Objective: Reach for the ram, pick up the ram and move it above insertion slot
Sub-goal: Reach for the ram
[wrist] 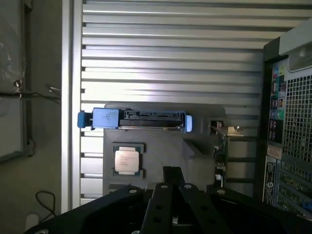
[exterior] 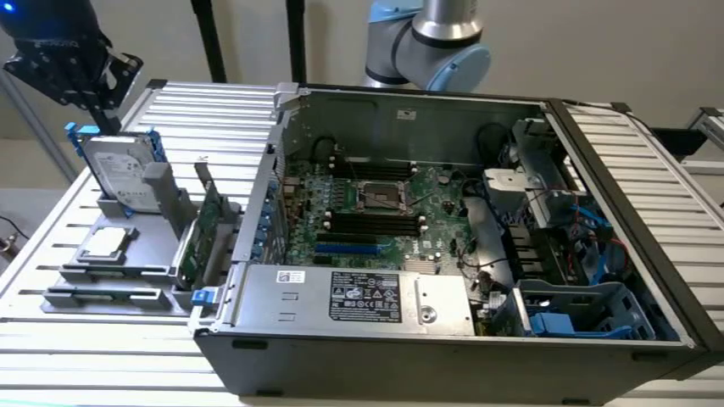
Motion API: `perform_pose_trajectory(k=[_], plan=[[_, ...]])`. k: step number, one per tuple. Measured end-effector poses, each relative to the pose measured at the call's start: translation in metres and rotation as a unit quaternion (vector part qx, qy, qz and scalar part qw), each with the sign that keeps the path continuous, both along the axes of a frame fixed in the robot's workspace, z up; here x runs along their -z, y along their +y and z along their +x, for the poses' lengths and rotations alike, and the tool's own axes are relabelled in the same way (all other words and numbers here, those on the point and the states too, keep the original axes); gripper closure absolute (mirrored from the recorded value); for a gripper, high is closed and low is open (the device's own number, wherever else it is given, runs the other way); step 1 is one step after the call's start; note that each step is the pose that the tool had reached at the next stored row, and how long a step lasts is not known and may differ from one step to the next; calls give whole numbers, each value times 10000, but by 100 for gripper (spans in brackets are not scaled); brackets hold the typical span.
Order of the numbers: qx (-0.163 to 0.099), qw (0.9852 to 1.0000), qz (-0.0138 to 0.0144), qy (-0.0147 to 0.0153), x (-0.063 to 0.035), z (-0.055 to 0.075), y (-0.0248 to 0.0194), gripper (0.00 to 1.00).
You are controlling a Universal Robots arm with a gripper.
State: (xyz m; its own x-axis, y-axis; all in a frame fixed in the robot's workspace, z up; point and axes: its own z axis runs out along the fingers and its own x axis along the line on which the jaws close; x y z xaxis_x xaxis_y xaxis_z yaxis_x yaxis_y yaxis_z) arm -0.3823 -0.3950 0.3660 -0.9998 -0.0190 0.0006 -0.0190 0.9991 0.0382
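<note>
My black gripper [exterior: 108, 125] hangs at the exterior view's far left, just above the top of the upright silver hard drive [exterior: 118, 174] with blue rails. Its fingers look shut, with nothing between them; in the wrist view the gripper [wrist: 171, 171] tapers to one dark tip. A thin dark strip [exterior: 108, 293] in the front groove of the grey holder [exterior: 68, 298] seems to be the ram, far below the gripper. In the wrist view my own body hides that groove. The black insertion slots [exterior: 374, 222] lie side by side on the motherboard, inside the open case.
The grey holder also carries a processor chip [exterior: 104, 243] and a green card with a metal bracket [exterior: 203, 237]. The open computer case [exterior: 339, 339] fills the middle, with a square processor socket [exterior: 381, 195] and a blue slot [exterior: 345, 249]. Ribbed metal table [exterior: 136, 373] all around.
</note>
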Motion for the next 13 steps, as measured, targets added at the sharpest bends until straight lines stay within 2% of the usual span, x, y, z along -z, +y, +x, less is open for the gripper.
perform_pose_trajectory(k=[6, 13], plan=[[0, 10000, -1, 2, 21, 0, -263, 89], [0, 10000, 0, 2, 89, -3, -581, 89]])
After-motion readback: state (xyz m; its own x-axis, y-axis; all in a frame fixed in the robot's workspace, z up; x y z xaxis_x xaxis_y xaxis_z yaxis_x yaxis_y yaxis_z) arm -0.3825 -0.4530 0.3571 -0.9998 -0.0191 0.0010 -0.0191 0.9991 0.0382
